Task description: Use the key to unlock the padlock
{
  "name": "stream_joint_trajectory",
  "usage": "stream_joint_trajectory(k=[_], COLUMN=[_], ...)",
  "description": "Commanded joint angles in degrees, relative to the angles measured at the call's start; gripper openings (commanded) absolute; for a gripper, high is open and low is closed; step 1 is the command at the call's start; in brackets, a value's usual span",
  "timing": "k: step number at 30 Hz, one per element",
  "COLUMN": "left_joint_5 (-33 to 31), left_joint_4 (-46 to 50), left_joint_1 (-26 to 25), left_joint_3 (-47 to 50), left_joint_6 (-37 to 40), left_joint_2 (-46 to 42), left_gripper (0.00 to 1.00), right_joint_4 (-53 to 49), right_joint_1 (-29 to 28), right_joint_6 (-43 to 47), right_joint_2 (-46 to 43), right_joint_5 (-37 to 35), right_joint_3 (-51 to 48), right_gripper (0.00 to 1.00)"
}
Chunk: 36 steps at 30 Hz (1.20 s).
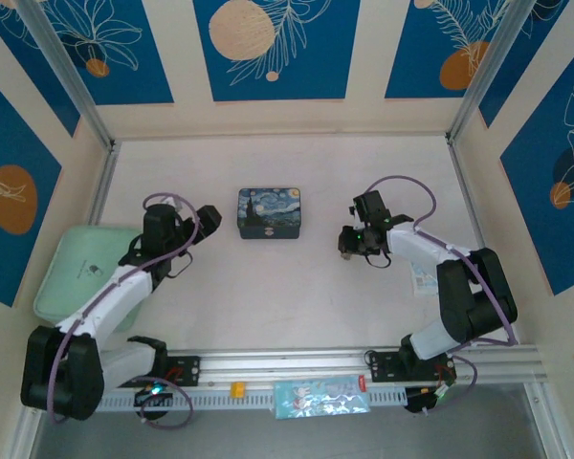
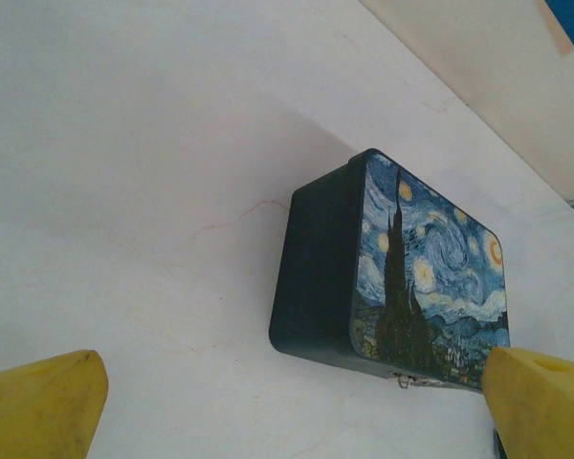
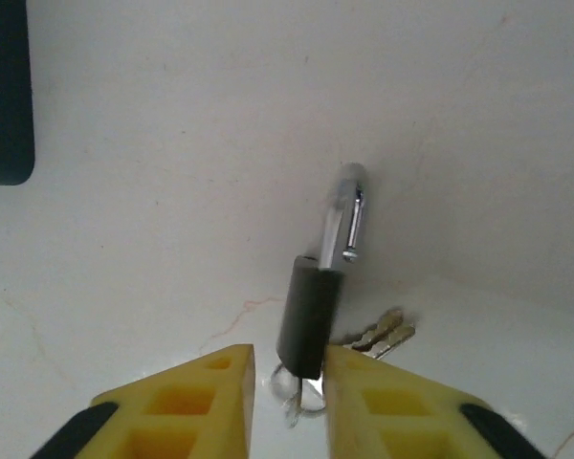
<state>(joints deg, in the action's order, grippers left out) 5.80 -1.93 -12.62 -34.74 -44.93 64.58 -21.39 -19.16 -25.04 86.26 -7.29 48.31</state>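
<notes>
The small dark padlock [image 3: 308, 320] sits between the yellow fingers of my right gripper [image 3: 290, 368], which is opening around it. The right finger touches its body and a thin gap shows on the left side. Its silvery shackle [image 3: 344, 215] points away from me with one leg out of the body. A wire ring [image 3: 301, 392] hangs at the lock's lower end, and the brassy keys [image 3: 378, 335] lie just right of it on the table. From above, my right gripper [image 1: 349, 244] is right of the painted box [image 1: 269, 212]. My left gripper [image 1: 209, 218] stands open just left of the box, holding nothing.
The starry-night box [image 2: 402, 273] lies ahead of my left fingers [image 2: 43, 402], a small clasp on its near edge. A pale green tray [image 1: 77, 273] lies far left. A small card [image 1: 423, 282] sits by the right arm. A printed packet [image 1: 320, 397] rests on the front rail.
</notes>
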Motion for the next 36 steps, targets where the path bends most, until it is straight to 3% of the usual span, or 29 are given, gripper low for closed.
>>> stream_joint_trajectory(k=[1,10,17,28,36], left_joint_5=[1.49,-1.52,-5.98,-18.12,-21.99], left_joint_4=[-2.75,-0.04,4.39,4.76,2.17], left_joint_1=[0.46,0.55,0.85,2.34,2.38], left_joint_3=[-2.69,-3.36,-4.54,-4.31,-2.56], left_joint_6=[-0.60,2.35,7.51,22.51,31.81], left_joint_2=[0.98,-0.68,-2.91,0.36,1.52], left_gripper=[1.00,1.00,0.99,0.99,0.99], right_joint_4=[0.76,0.51,4.19,21.78,40.92], right_joint_1=[-0.18,1.18,7.93,20.83,21.92], right_joint_6=[-0.38,2.69,6.96,10.84,12.74], right_joint_2=[-0.51,-5.72,-9.71,-6.98,-3.33], right_joint_5=[1.07,-0.42,0.99,5.21,4.04], right_joint_3=[1.21,3.58,3.70,-5.55,-13.18], right_gripper=[0.31,0.43,0.46,0.46,0.47])
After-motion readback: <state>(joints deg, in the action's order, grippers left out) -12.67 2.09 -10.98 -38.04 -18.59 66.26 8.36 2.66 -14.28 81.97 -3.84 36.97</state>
